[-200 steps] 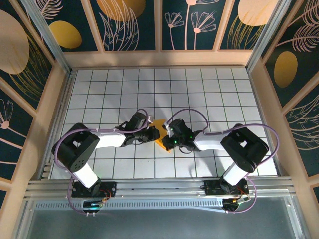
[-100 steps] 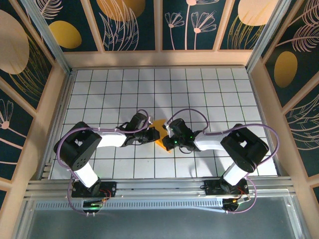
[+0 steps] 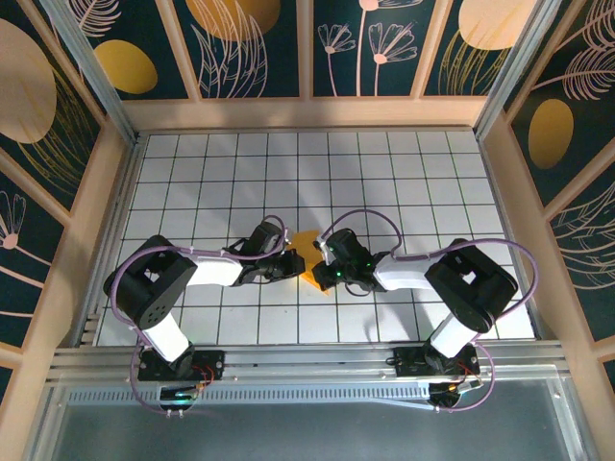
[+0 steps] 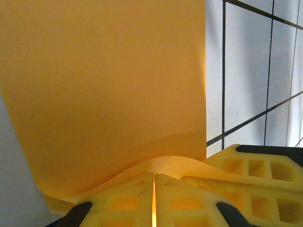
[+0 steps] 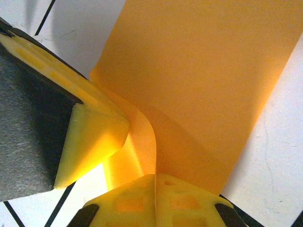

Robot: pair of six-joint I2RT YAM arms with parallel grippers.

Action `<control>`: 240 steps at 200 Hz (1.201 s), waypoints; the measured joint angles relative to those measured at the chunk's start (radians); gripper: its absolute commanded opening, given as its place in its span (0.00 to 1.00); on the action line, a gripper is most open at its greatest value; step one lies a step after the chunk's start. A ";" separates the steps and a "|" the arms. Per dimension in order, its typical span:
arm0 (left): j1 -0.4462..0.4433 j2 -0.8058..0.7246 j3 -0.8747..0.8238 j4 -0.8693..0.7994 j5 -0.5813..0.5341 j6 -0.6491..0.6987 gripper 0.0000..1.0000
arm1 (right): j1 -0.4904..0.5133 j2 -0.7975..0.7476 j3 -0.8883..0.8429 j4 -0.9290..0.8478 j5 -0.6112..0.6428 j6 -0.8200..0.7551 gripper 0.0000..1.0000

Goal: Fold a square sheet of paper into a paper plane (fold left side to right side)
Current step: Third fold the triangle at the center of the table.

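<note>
Could tear or crumple the thin plain orange-yellow square sheet of paper point(image 3: 309, 252) by pulling the two pinches apart or twisting one against the other. Could also skew the left-to-right fold by carrying one margin over faster than the other, ending in mismatched edges and a crooked crease. Might drag the whole sheet across the white grid-tiled counter point(image 3: 192, 173) instead of bending it, given so slight a bite on smooth paper. Might equally lose that bite mid-swing and drop the flap back flat. Risks bumping one pincer into the other too, working this close together.

Grips the sheet with the black-and-yellow left pincer point(image 4: 154, 189), pressed together on one margin with only a hairline seam left open. Does the same with the right pincer point(image 5: 155, 189), clamped tight on another margin.

Lies near the counter's middle, somewhat toward its near edge, and reads from above as a small orange patch between the two pincers. Looks smooth, matte and evenly coloured, without print. Lifts off the counter in a soft hump just ahead of each pinch, then settles flat onto the tiles. Shows straight, clean outer edges and no sharp crease yet, so probably barely begun as a plane.
</note>
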 measured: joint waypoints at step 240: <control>-0.004 -0.005 -0.038 0.047 -0.031 -0.001 0.07 | -0.104 -0.236 0.011 -0.170 -0.080 0.054 0.32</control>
